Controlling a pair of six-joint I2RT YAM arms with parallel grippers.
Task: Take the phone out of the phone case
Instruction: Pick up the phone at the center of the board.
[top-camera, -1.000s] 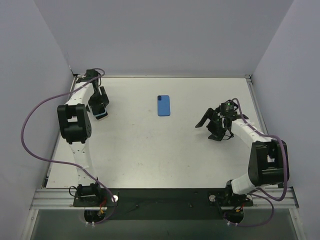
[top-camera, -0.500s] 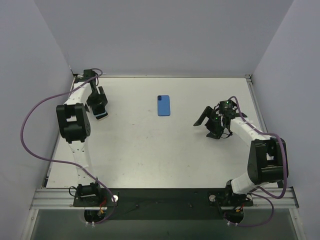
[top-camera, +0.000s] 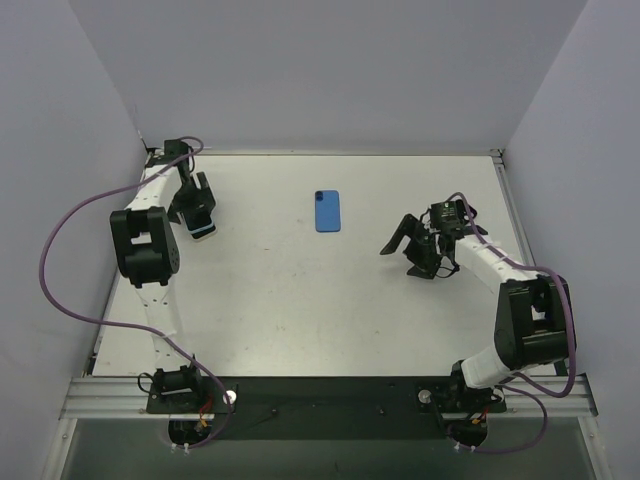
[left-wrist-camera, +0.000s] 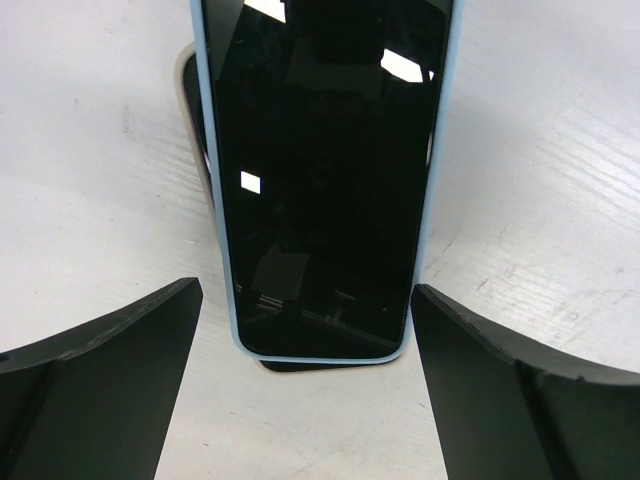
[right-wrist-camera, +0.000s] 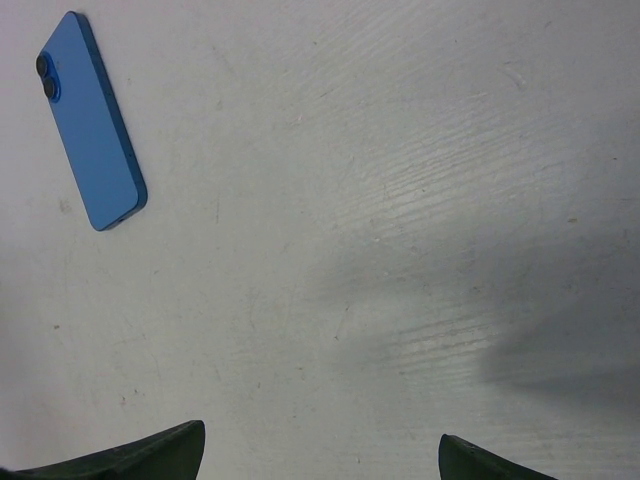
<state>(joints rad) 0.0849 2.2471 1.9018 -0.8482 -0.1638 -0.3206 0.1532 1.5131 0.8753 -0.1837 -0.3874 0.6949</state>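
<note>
A phone in a light blue case (left-wrist-camera: 320, 170) lies screen up at the far left of the table (top-camera: 300, 300), partly on top of a second flat thing with a beige rim (left-wrist-camera: 188, 100). It also shows in the top view (top-camera: 204, 232). My left gripper (left-wrist-camera: 305, 400) is open, with its fingers apart on either side of the near end of the cased phone and not touching it; in the top view it (top-camera: 200, 220) hangs over it. A blue phone (right-wrist-camera: 92, 120) lies back up, camera lenses showing, at the table's far middle (top-camera: 327, 211). My right gripper (top-camera: 398, 258) is open and empty, to the right of the blue phone.
Grey walls stand on the left, far and right sides of the table. Purple cables loop off both arms. The arm bases sit on the dark rail (top-camera: 320, 395) at the near edge.
My right gripper has moved a little to the left, towards the blue phone. My left gripper has shifted only slightly over the cased phone.
</note>
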